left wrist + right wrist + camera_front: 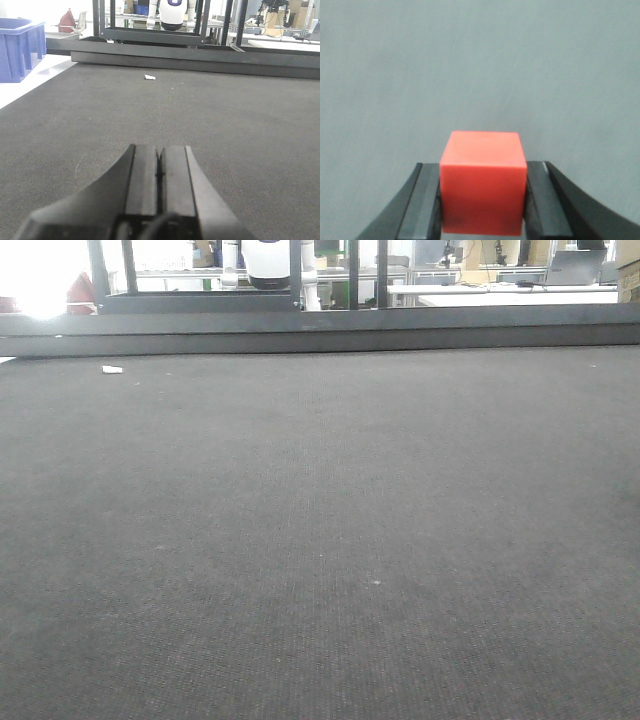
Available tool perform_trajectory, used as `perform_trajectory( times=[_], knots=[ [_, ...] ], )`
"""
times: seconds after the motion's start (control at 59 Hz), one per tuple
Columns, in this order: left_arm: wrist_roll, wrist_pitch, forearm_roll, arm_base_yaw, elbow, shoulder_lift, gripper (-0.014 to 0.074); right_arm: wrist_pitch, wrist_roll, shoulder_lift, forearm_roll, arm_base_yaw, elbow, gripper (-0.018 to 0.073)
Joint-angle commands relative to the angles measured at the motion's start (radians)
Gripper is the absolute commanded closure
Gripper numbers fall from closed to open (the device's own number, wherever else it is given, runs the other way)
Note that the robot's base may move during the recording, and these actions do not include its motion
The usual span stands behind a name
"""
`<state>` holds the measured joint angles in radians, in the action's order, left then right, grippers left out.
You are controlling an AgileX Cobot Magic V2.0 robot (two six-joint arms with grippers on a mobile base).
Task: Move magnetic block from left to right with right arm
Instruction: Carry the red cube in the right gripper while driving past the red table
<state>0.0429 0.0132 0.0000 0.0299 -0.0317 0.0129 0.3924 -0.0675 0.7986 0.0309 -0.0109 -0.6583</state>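
Note:
In the right wrist view the magnetic block (483, 182), a bright red cube, sits squeezed between the two dark fingers of my right gripper (483, 200), which is shut on it; blurred grey carpet fills the view behind it. In the left wrist view my left gripper (160, 155) is shut with its pads pressed together and nothing between them, well above the dark carpet (225, 115). The front-facing view shows neither gripper nor the block, only carpet (320, 540).
A small white scrap (112, 369) (149, 77) lies on the carpet near the far left. A dark raised ledge (320, 335) and metal frame bound the far side. A blue crate (17, 47) stands beyond the carpet's left edge.

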Motion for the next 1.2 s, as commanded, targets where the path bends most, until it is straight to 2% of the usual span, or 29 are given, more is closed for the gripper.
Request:
perform_trajectory(
  times=[0.0,0.085,0.186,0.356,0.695,1.186],
  knots=[
    [0.004,-0.088,0.0,0.003,-0.009,0.006,0.0713,-0.229,0.014,-0.067,0.003,0.011,0.045,0.0347],
    [0.004,-0.088,0.0,0.003,-0.009,0.006,0.0713,-0.338,0.014,-0.119,0.0,0.011,0.124,0.0347],
    [0.004,-0.088,0.0,0.003,-0.009,0.006,0.0713,-0.392,0.014,-0.191,-0.011,0.011,0.192,0.0347],
    [0.004,-0.088,0.0,0.003,-0.009,0.006,0.0713,-0.37,0.014,-0.331,-0.039,0.011,0.256,0.0347],
    [0.004,-0.088,0.0,0.003,-0.009,0.006,0.0713,-0.304,0.014,-0.565,-0.053,0.011,0.259,0.0347],
    [0.004,-0.088,0.0,0.003,-0.009,0.006,0.0713,-0.305,0.014,-0.606,-0.053,0.011,0.259,0.0347]
  ],
)
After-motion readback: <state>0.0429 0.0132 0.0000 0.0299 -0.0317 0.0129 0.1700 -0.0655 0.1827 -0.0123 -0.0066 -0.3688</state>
